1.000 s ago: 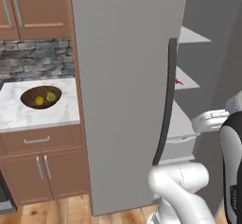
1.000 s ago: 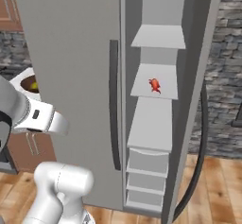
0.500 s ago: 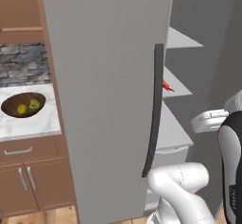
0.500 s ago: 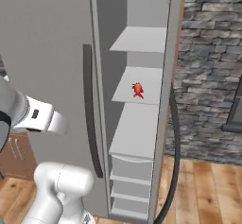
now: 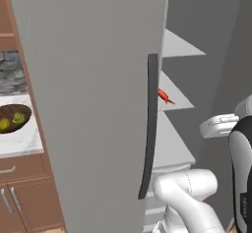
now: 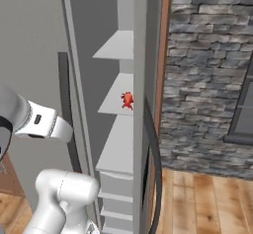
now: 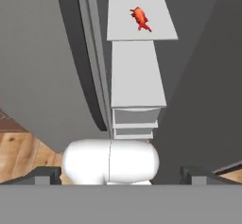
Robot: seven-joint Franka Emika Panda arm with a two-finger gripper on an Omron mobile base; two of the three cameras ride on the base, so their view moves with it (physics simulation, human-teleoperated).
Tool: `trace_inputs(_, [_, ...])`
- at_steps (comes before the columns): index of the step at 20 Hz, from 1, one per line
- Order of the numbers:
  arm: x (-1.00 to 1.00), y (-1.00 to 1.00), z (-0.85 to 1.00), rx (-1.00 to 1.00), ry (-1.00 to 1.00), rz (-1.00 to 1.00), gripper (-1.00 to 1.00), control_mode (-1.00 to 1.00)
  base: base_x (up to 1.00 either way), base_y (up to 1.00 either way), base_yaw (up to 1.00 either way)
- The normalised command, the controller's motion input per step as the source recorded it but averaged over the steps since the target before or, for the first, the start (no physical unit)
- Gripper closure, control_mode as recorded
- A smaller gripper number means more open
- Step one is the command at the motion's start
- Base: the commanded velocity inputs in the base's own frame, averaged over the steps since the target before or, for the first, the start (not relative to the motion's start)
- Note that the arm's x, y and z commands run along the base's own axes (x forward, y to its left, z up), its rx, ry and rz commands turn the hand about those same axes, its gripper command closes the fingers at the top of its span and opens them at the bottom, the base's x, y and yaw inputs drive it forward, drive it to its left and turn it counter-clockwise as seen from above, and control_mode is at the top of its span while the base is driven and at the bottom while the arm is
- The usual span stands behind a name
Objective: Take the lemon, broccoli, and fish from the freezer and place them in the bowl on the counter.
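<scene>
The fish (image 5: pixel 165 96) (image 6: pixel 127 99) (image 7: pixel 140 18), small and red-orange, lies on a white middle shelf inside the open grey freezer (image 5: pixel 88 79). At the far left the brown wooden bowl (image 5: pixel 12 118) sits on the white marble counter (image 5: pixel 22 143). In it lie the yellow lemon (image 5: pixel 4 124) and the green broccoli (image 5: pixel 18 117). My gripper (image 7: pixel 120 175) is open with nothing between its fingertips (image 7: pixel 43 175). It hangs well short of the shelves, with the fish far ahead of it and higher up.
The freezer's left door stands shut, its long dark handle (image 5: pixel 149 129) between me and the counter. Another door edge with a curved handle (image 6: pixel 154 164) flanks the shelves on the right. Drawers (image 6: pixel 116 196) sit below. A stone wall (image 6: pixel 212 70) and wood floor (image 6: pixel 207 198) lie to the right.
The whole picture has shifted, so the base has driven right toward the freezer opening. The bowl has slid to the left edge. The fish stays on its shelf and the gripper stays open.
</scene>
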Motion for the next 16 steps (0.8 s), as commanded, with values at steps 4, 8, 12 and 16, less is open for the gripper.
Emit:
trace_inputs(4, [0.0, 0.0, 0.0, 0.0, 0.0, 0.0, -1.0, 1.0, 0.6, -0.29, 0.01])
trace_inputs(8, [0.0, 0.0, 0.0, 0.0, 0.0, 0.0, -1.0, 1.0, 0.56, -0.22, 0.02])
trace_inputs(12, [0.0, 0.0, 0.0, 0.0, 0.0, 0.0, -1.0, 1.0, 0.37, -0.27, 0.04])
trace_inputs(16, [0.0, 0.0, 0.0, 0.0, 0.0, 0.0, -1.0, 1.0, 0.29, -0.32, 0.04])
